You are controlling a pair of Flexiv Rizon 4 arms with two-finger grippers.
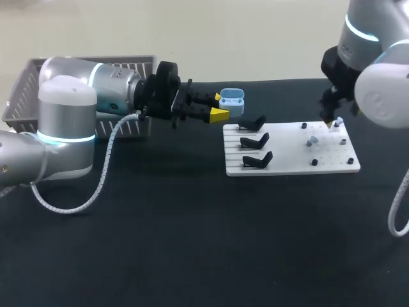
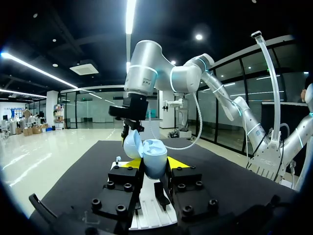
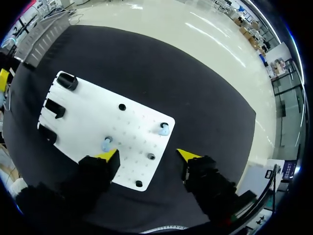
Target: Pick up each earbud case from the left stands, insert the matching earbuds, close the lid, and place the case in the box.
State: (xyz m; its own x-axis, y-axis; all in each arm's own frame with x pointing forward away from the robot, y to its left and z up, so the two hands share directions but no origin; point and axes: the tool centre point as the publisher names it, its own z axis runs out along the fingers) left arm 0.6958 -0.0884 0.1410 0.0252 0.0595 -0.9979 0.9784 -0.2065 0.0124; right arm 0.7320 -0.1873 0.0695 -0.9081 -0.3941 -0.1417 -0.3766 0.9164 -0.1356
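Left claw clamps one open case; three stands, two earbuds.

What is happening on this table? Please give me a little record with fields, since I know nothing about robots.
left end effector: shut on the earbud case, held above the table
earbud case: light blue, lid open
right end effector: open, above the white board
earbuds: two, light blue, apart on the white board
stands: three, black, all empty
basket: grey, behind the left arm
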